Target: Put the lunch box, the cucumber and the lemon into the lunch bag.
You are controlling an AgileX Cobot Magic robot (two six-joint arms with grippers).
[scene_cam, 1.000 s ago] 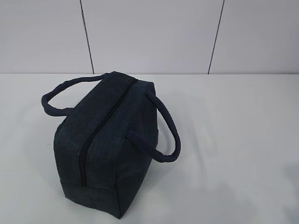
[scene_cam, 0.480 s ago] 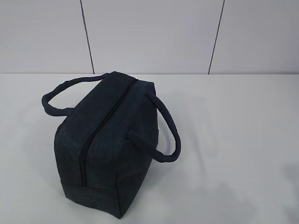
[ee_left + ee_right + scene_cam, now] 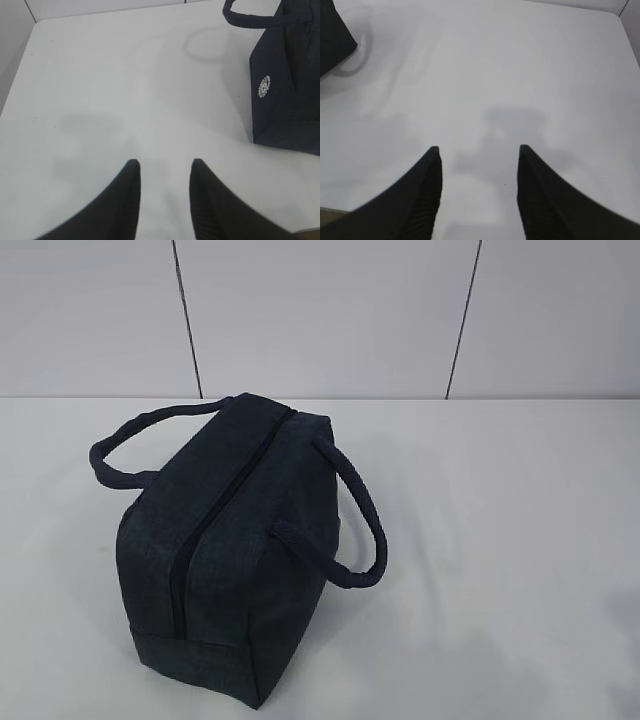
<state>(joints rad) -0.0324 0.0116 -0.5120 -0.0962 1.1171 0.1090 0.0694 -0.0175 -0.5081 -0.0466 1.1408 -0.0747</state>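
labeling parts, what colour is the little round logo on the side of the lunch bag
White, on the dark navy lunch bag; the logo shows best in the left wrist view.

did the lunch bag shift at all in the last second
No. The lunch bag sits the same against the wall seam behind it.

The left tool (image 3: 162,170) hangs above the bench (image 3: 100,75) with its jaws parted and nothing between them. The right tool (image 3: 477,155) hangs likewise, its jaws parted wider and also bare.
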